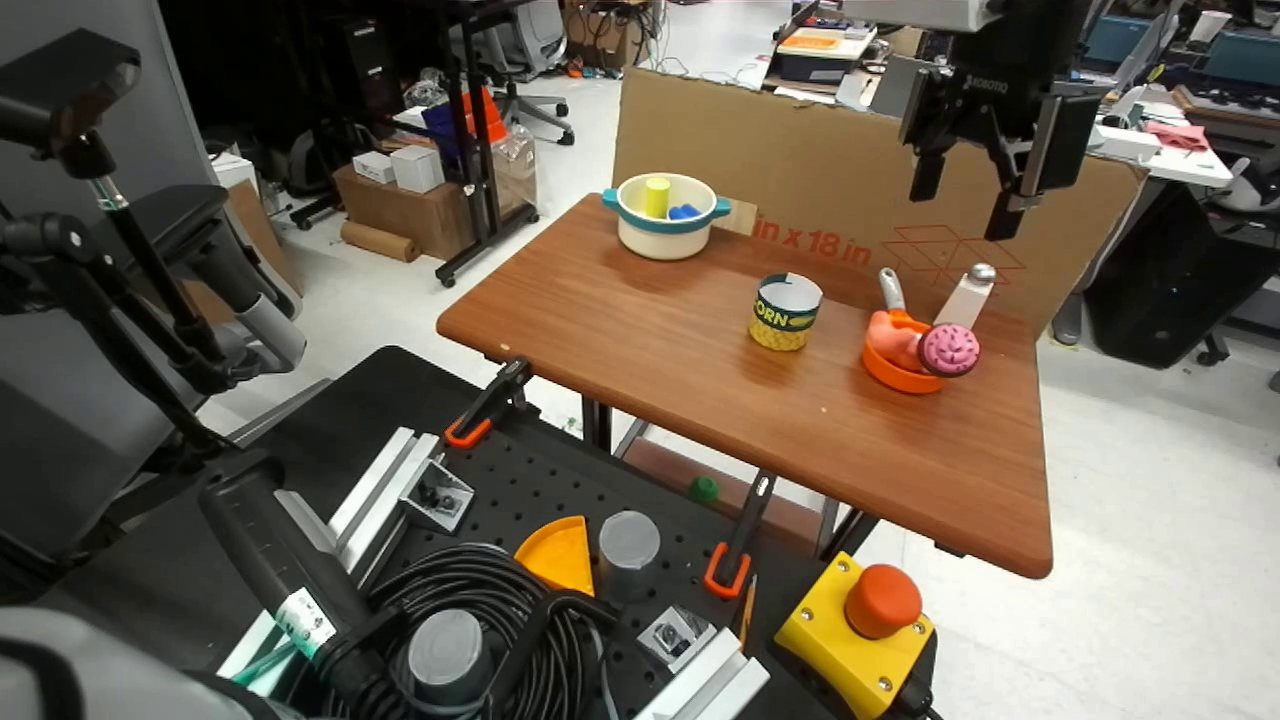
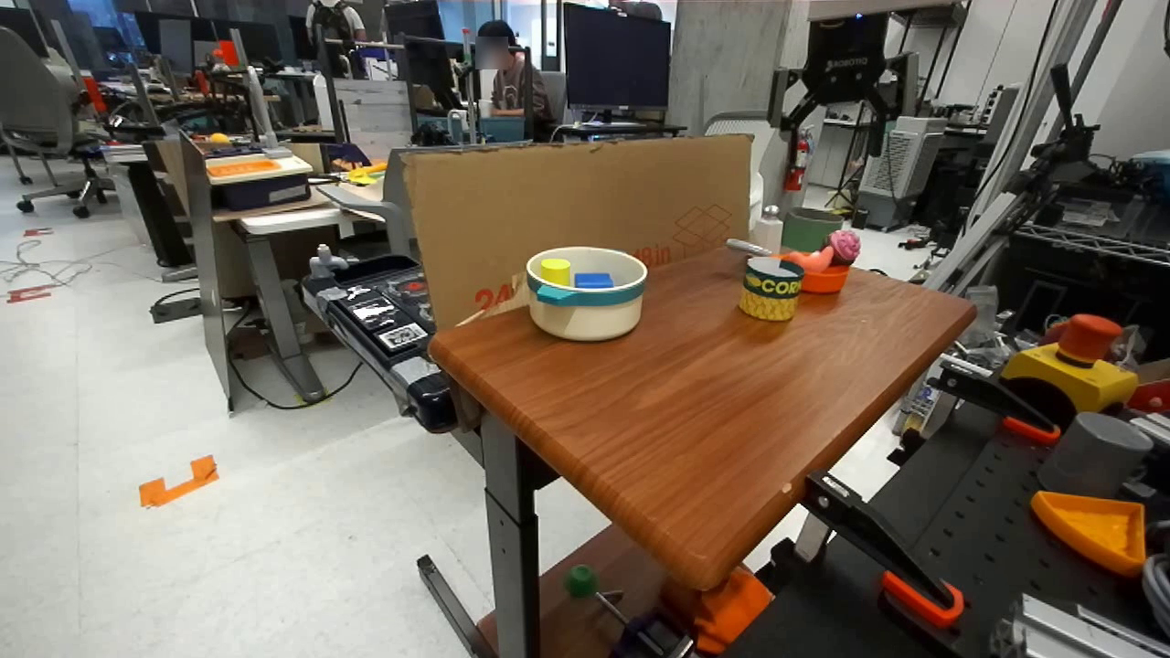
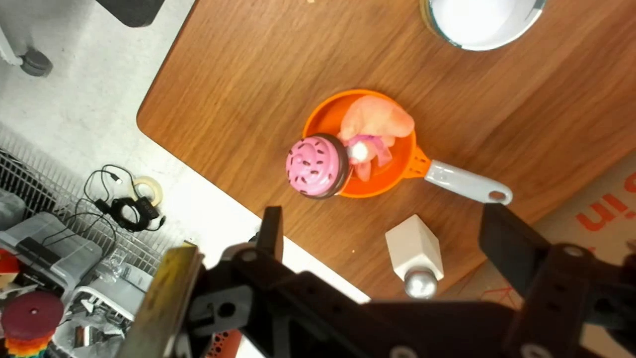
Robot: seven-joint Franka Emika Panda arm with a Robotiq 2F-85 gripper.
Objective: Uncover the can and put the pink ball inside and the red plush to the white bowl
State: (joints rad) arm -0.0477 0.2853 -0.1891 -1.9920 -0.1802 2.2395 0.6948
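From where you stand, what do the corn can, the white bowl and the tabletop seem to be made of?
The corn can: smooth, perhaps tin or plastic; its printed side hides which.
The white bowl: probably plastic with a smooth finish, given its even cream and teal colouring; enamel is possible.
The tabletop: wood or wood-look laminate, softly shiny, by its visible grain and faint reflections.

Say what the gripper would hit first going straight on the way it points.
Likely the pink ball at the edge of the orange pan, perhaps the red plush beside it; depth is unclear.
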